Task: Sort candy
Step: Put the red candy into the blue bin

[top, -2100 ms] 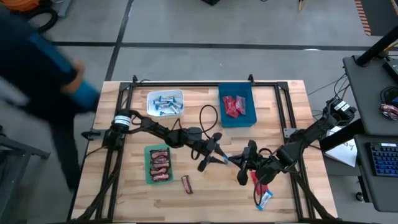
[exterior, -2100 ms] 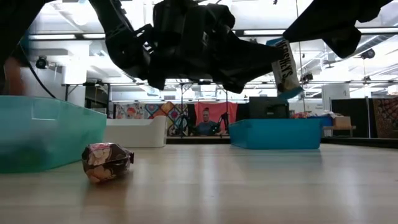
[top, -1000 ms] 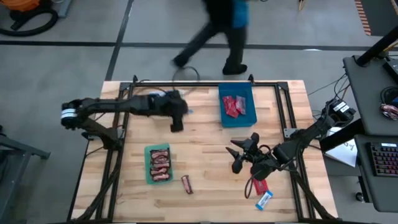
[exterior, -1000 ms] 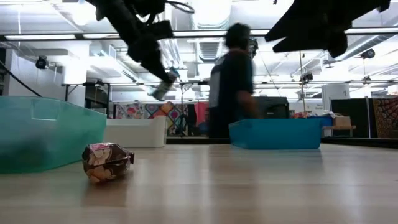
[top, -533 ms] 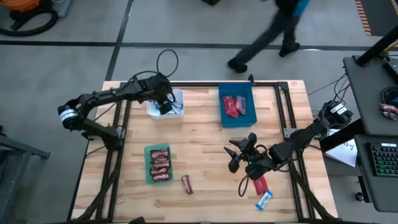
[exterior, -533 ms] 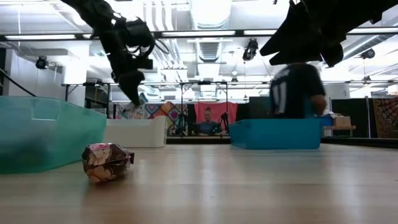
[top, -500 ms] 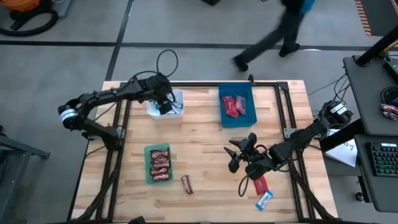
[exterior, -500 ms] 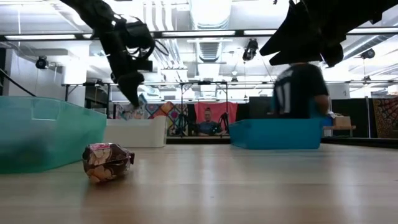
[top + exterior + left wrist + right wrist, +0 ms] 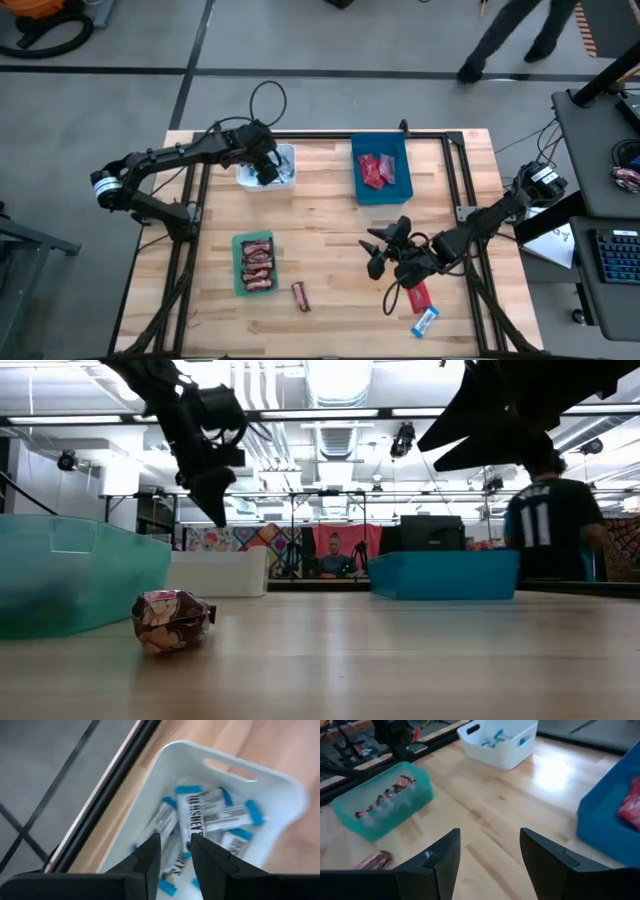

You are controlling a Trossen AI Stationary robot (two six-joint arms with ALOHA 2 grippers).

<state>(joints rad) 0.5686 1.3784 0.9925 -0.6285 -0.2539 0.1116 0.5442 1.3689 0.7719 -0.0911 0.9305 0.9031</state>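
My left gripper (image 9: 266, 172) hangs open over the white bin (image 9: 288, 152) at the far left, fingers slanting down. Blue-and-white bars (image 9: 195, 820) lie in that bin just beyond its fingertips; nothing sits between them. My right gripper (image 9: 378, 252) stands open above the table, right of the middle, holding nothing. A dark brown bar (image 9: 300, 296) lies loose on the wood near the front. A red packet (image 9: 418, 297) and a blue-and-white bar (image 9: 426, 321) lie near the front right, under the right arm.
A green bin (image 9: 237, 265) with dark brown bars stands at the near left. A blue bin (image 9: 385, 192) with red packets stands at the far middle. A black frame runs along the table's far edge and sides. A person (image 9: 545, 525) walks behind the table.
My left gripper has swung from the table's middle toward the far left and stopped over the white bin. The blue-and-white bar seen at its fingertips half a second ago no longer shows there. A person has walked to the right behind the table.
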